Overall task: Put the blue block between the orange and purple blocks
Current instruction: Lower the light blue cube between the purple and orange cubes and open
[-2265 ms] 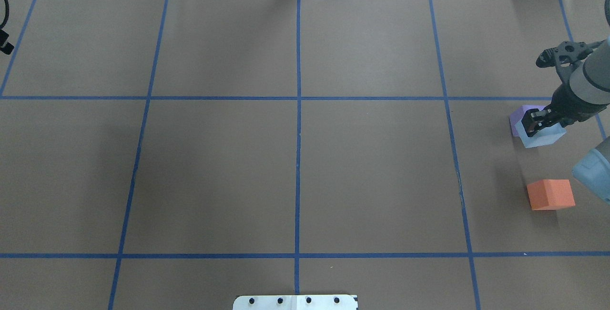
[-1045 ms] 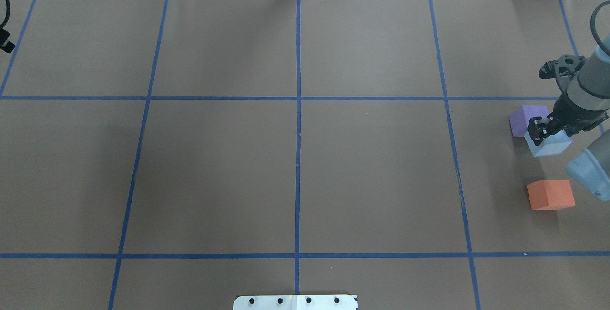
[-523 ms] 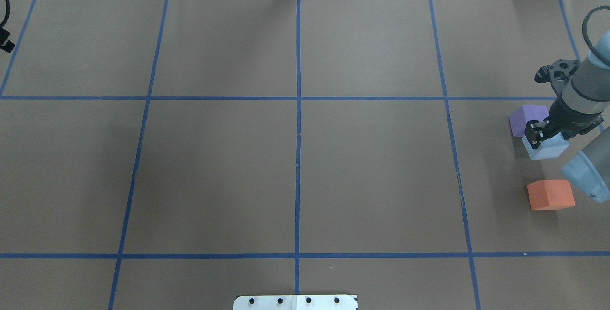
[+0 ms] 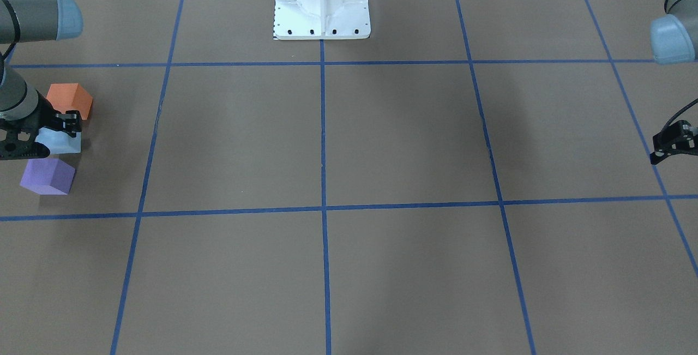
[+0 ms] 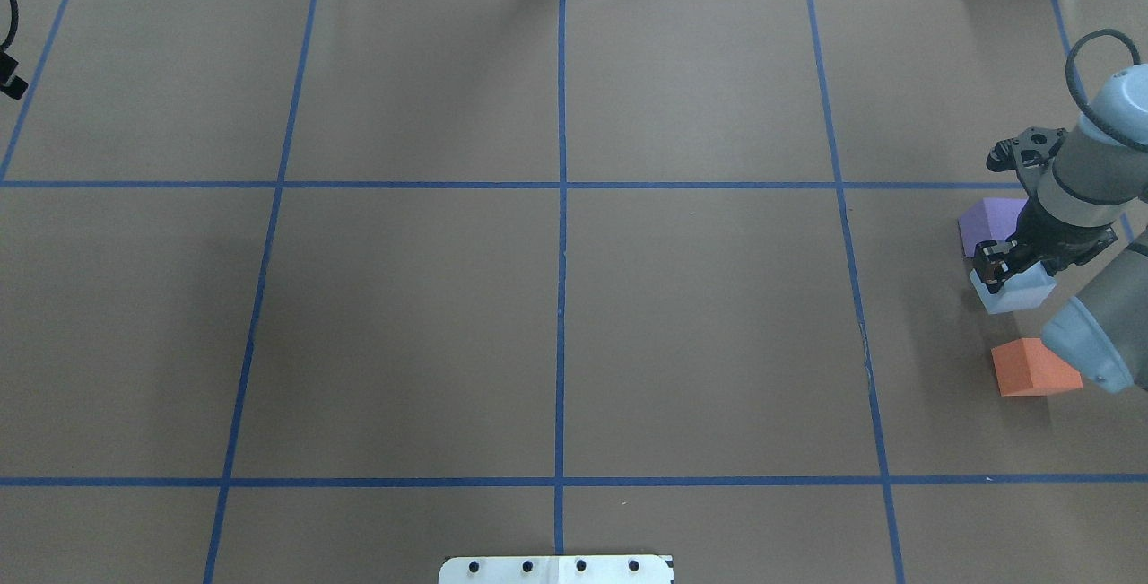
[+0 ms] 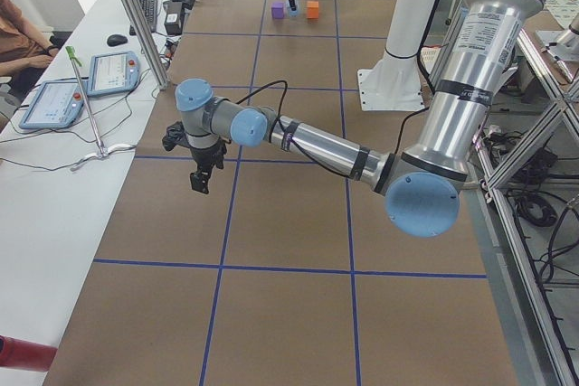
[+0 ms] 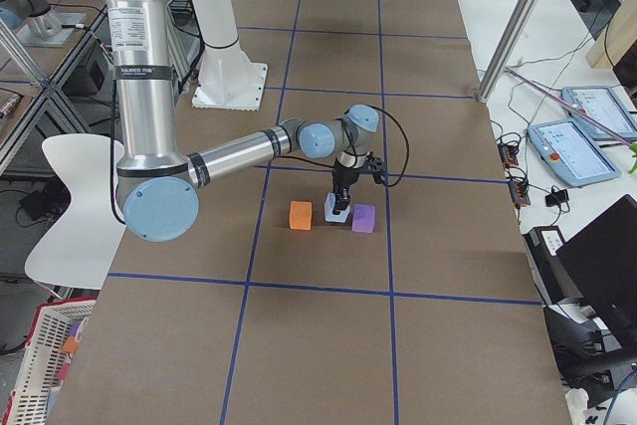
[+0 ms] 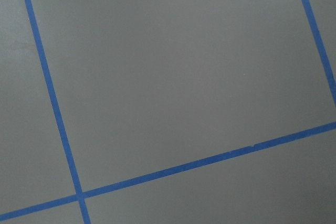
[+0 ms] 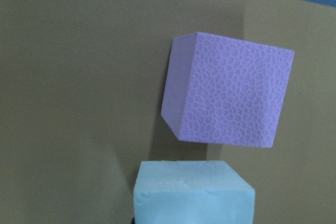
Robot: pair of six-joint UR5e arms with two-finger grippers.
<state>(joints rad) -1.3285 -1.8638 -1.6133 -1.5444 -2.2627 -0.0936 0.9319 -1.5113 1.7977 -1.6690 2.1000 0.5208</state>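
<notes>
The light blue block (image 5: 1012,294) is held in my right gripper (image 5: 1006,268), which is shut on it from above. It sits low in the gap between the purple block (image 5: 987,219) and the orange block (image 5: 1027,369), apart from both. I cannot tell whether it touches the paper. In the front view the blue block (image 4: 64,142) lies between the orange (image 4: 68,98) and the purple (image 4: 48,176). The right wrist view shows the purple block (image 9: 228,95) beyond the blue one (image 9: 191,192). My left gripper (image 4: 672,142) hangs over bare table far off; its jaws are wide open.
Brown paper with blue tape grid lines (image 5: 561,207) covers the table. The white robot base plate (image 4: 322,0) stands at the middle of the robot's side. The right arm's elbow (image 5: 1099,333) overhangs part of the orange block. The blocks lie close to the table's right end.
My right gripper has carried the blue block away from the purple block's side, toward the orange block and slightly left, into the gap between them. The left arm has not moved.
</notes>
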